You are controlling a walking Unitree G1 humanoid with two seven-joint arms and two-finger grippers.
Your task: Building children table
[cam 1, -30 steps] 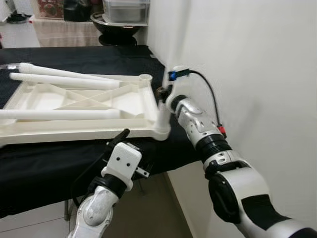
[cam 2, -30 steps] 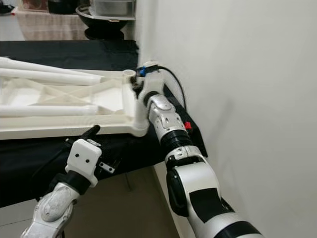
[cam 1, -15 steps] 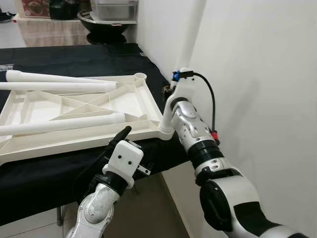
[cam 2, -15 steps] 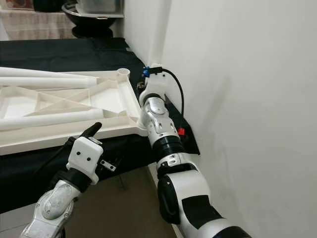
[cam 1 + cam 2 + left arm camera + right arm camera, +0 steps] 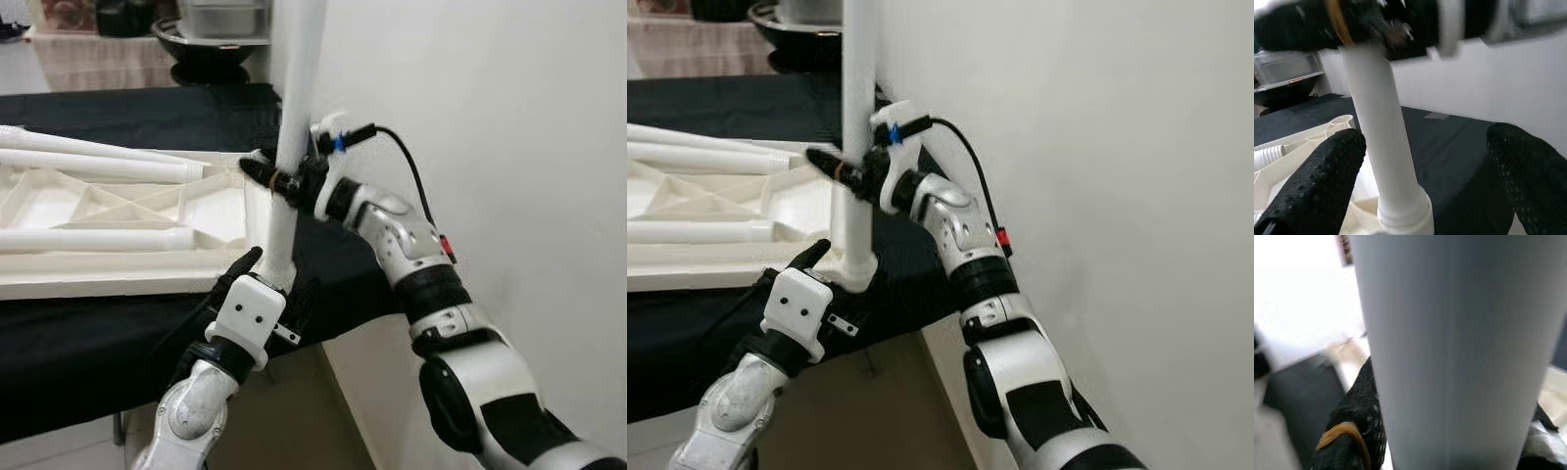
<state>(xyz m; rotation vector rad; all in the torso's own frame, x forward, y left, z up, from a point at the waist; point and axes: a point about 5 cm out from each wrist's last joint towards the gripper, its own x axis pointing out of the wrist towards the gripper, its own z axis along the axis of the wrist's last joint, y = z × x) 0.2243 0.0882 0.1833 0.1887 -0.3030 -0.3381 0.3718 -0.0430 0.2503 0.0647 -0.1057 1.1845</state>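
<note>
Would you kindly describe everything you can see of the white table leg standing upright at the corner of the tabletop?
The upright leg is a smooth, round, white tube that looks like plastic. It stands nearly vertical, its top running out of frame. Its foot sits in a round socket collar at the near right corner of the upturned white tabletop, which lies on a black-covered surface. The right tool is shut around it partway up, black fingers wrapping the tube. The left tool waits open near the base, not touching.
</note>
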